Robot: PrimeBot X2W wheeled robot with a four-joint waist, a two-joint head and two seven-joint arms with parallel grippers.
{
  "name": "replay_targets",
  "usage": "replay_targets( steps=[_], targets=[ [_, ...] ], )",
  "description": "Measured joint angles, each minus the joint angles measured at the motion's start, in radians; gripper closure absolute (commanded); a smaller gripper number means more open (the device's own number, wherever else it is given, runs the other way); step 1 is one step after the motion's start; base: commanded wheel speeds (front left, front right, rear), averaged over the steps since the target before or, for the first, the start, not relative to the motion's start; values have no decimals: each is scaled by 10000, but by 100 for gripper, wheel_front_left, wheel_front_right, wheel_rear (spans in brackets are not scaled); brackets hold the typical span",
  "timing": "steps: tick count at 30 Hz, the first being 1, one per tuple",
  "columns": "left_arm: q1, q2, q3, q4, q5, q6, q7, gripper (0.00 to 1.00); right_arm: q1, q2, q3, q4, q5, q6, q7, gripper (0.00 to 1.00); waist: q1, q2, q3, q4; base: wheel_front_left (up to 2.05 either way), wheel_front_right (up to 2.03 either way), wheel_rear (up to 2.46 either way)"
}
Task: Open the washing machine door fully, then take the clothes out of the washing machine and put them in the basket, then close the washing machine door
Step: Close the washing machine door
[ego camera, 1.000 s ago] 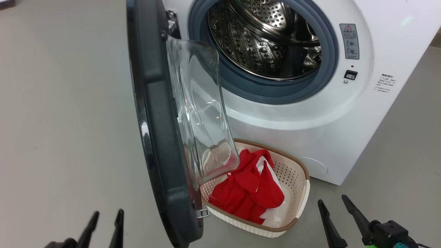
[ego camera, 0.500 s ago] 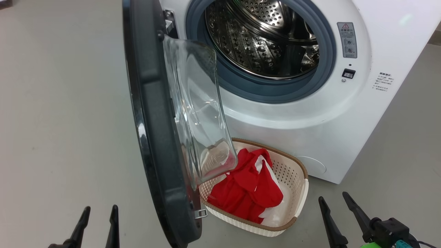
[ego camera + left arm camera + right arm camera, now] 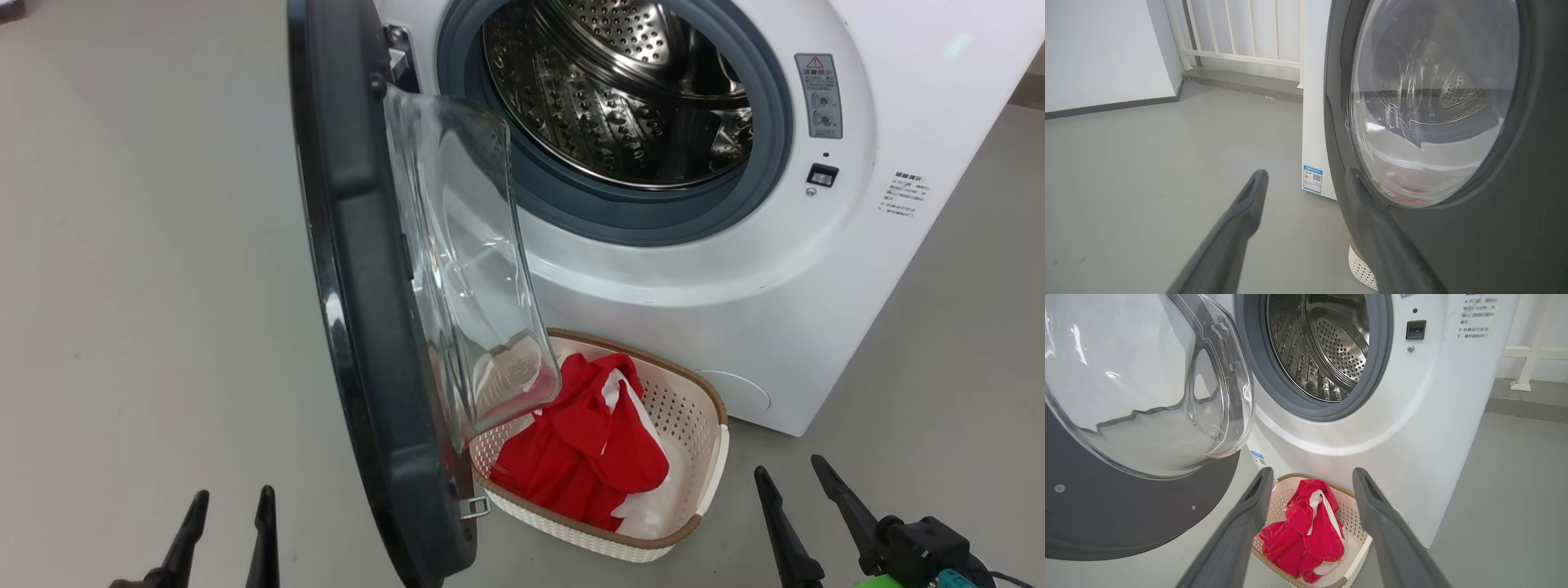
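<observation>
Left gripper: two long dark fingers, narrowing to blunt tips. Right gripper: the same pair, set in a blocky black mount with a bright green piece and a teal connector under it, plus a thin dark cable. Seen close (wrist views): matte charcoal, flat-sided, smooth, with a shallow recessed slot just behind each tip.
</observation>
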Motion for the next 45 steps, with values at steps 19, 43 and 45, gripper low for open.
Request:
replay_targets(
  steps=[19,43,45],
  targets=[
    [-169,-4,144,-1003,-2437,0,0,100,4,33,10,17,0,0,0,0,0,0,-167,-22,0,0,0],
    [-875,2575,-915,-1964,-15476,2,5837,100,-90,73,-115,12,0,0,0,0,0,0,255,-563,0,0,0],
    [-866,2564,-901,-1973,-15536,2,6514,100,-160,69,-138,12,0,0,0,0,-1,0,297,-603,0,0,0]
  ],
)
